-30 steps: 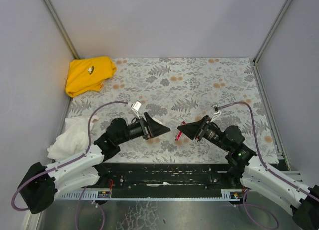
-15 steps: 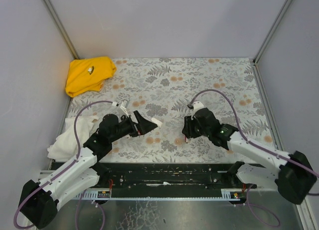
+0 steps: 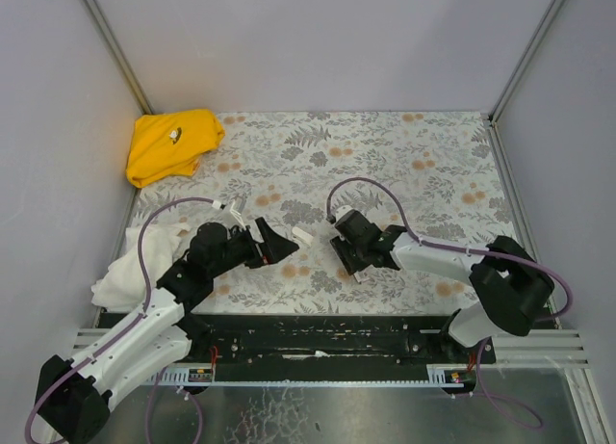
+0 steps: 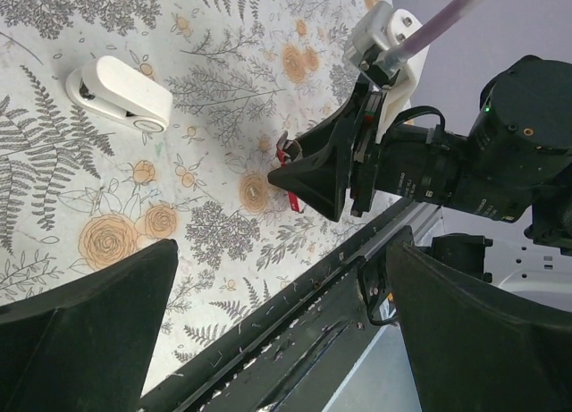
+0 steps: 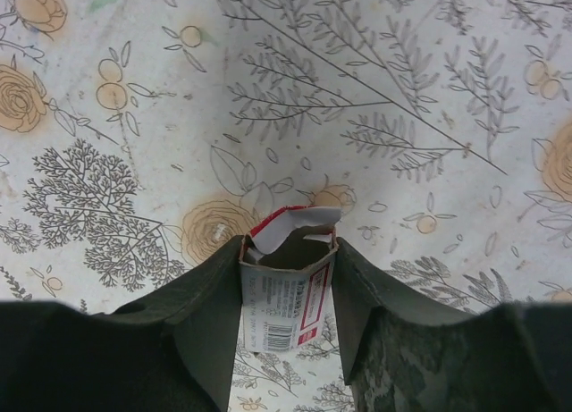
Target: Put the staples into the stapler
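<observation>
The stapler (image 3: pixel 301 237), small and pale pink-white, lies on its side on the floral mat; it also shows in the left wrist view (image 4: pixel 121 92). My left gripper (image 3: pixel 282 244) is wide open and empty, just left of the stapler and not touching it. My right gripper (image 3: pixel 348 261) is shut on the red-and-white labelled staple box (image 5: pixel 286 296), held low over the mat with its torn open end pointing away. The box's red edge shows in the left wrist view (image 4: pixel 288 153). No staple strip is visible; the box's inside looks dark.
A yellow cloth (image 3: pixel 173 143) lies at the back left corner. A white cloth (image 3: pixel 130 266) lies at the left edge by the left arm. A black rail (image 3: pixel 318 333) runs along the near edge. Grey walls enclose the mat.
My right arm has swung left toward the middle with the box in its grip. My left gripper has drawn back left, and the stapler now lies in the open beyond its fingers.
</observation>
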Motion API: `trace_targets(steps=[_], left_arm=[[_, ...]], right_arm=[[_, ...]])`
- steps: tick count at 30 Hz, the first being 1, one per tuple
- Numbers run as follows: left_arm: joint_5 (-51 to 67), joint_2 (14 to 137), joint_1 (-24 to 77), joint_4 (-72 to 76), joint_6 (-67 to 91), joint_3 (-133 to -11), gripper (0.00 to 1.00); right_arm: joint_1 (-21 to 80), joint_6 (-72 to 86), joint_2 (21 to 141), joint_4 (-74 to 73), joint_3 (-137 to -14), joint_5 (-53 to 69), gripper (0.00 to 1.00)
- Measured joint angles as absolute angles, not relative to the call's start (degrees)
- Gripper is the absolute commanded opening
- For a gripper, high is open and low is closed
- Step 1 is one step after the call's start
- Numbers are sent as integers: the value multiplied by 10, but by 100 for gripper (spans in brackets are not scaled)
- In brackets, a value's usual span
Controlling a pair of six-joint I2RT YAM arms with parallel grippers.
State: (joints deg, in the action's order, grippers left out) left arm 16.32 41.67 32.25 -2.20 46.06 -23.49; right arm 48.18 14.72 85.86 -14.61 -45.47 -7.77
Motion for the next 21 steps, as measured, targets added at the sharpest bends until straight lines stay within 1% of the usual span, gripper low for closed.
trace_targets(steps=[3, 6, 9, 12, 15, 21], left_arm=[[160, 418, 322, -32, 457, -235, 100], [159, 418, 322, -41, 450, -235, 100], [158, 420, 322, -46, 435, -235, 100], [158, 434, 322, -49, 415, -239, 97], [162, 469, 322, -51, 396, -254, 94], [167, 564, 349, -29, 366, -295, 93]], right_arm=[[496, 144, 880, -146, -463, -79, 60], [508, 147, 888, -145, -465, -78, 74], [513, 154, 881, -142, -464, -74, 82], [513, 174, 839, -141, -455, -78, 82], [505, 208, 776, -142, -442, -83, 80], [424, 301, 642, -134, -357, -50, 75]])
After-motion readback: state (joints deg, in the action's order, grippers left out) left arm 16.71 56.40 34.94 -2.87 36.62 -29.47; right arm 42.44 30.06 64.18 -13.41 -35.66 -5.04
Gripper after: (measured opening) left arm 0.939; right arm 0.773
